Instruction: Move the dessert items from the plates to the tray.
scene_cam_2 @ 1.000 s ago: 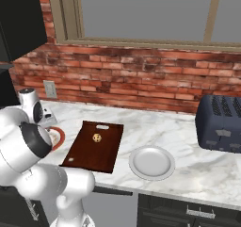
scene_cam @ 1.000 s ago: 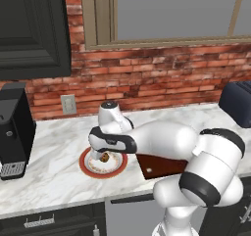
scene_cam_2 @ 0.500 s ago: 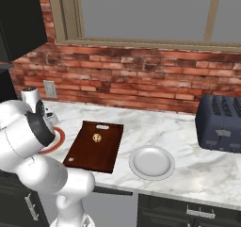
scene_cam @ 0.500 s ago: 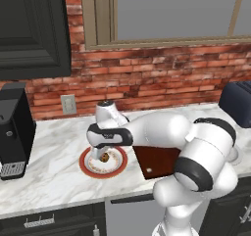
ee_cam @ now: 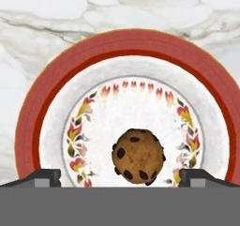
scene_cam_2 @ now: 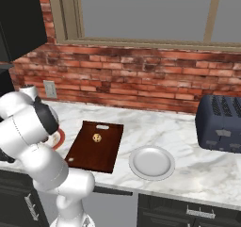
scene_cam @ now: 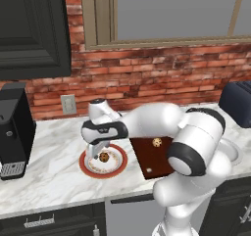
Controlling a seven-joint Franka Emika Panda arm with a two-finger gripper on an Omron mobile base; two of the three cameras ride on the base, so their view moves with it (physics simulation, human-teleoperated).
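Observation:
One tan cookie with dark chips (ee_cam: 138, 160) lies on the white centre of the red-rimmed plate (ee_cam: 33, 112). My gripper (ee_cam: 121, 180) hangs right above it, open, with a dark fingertip (ee_cam: 44, 177) on either side of the cookie and not touching it. From the left base, the gripper (scene_cam: 99, 151) points down over that cookie (scene_cam: 104, 156) on the plate (scene_cam: 86, 167). Right of the plate is the dark wooden tray (scene_cam: 152, 161), where a second cookie (scene_cam: 157, 142) rests. The right base view shows the tray (scene_cam_2: 89, 153) with its cookie (scene_cam_2: 97, 137) near the slot-handle end.
A black coffee machine (scene_cam: 14, 132) stands at the counter's left end. A plain pale plate (scene_cam_2: 152, 162) sits right of the tray, and a dark toaster (scene_cam_2: 221, 122) stands further right. Brick wall and a window run behind the counter.
The hand has risen a little higher over the red-rimmed plate and the arm's elbow has swung round. Both cookies lie where they were.

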